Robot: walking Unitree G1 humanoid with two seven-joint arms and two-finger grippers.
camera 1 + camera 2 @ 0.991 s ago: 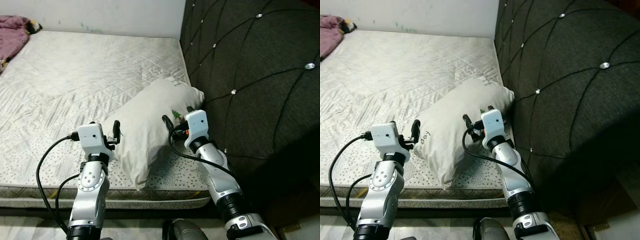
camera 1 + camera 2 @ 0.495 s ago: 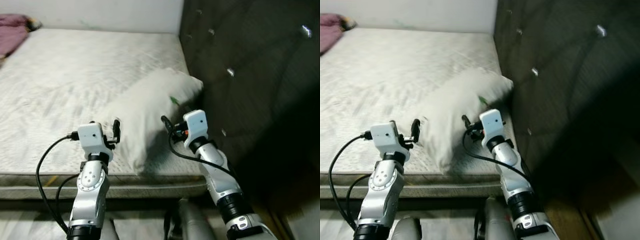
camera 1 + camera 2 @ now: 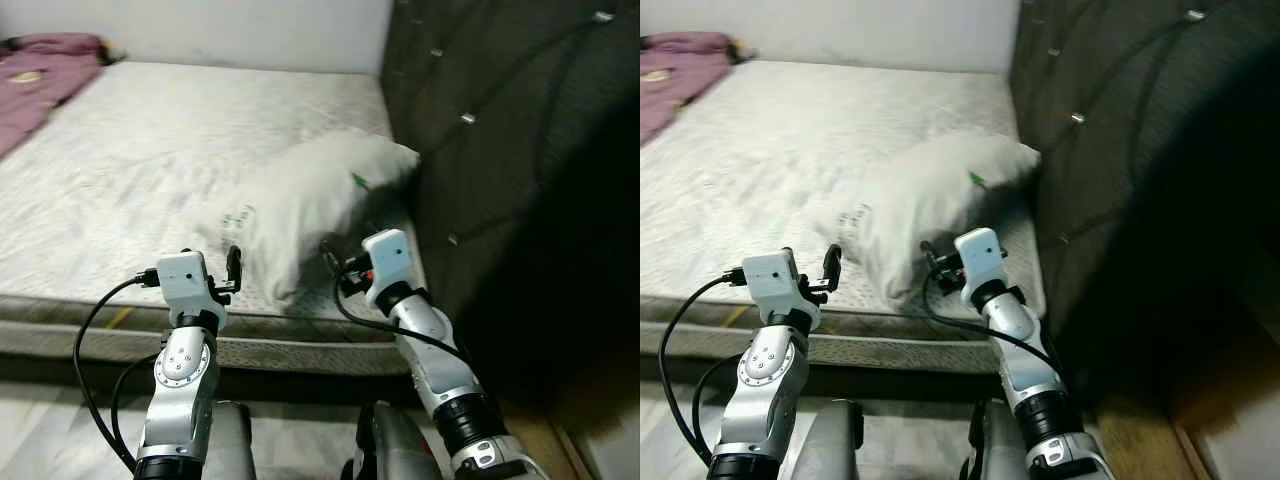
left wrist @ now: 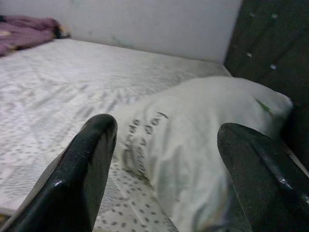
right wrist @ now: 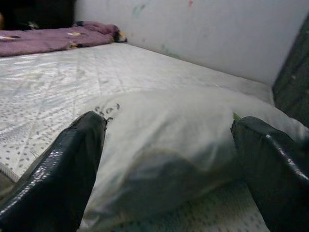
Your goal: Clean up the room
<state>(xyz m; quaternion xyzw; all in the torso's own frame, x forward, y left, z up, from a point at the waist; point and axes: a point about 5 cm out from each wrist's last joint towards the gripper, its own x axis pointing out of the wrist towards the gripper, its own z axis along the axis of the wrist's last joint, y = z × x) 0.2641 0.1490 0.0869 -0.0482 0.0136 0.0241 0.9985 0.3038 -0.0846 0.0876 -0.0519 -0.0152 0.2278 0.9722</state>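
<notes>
On the bare mattress [image 3: 150,150], against the dark tufted headboard [image 3: 500,130], a white pillow [image 3: 310,200] lay with one end touching the headboard. The left gripper [image 4: 164,169] was held just short of the pillow's near end, fingers [image 4: 89,169] spread apart. The right gripper [image 5: 169,179] was held near the pillow's near side, its fingers likewise apart, gripping nothing. A purple blanket [image 3: 45,85] lay well apart from the pillow at the mattress's far corner.

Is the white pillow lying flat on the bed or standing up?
Lying flat: the pillow rests lengthwise on the mattress, one end against the dark headboard.
</notes>
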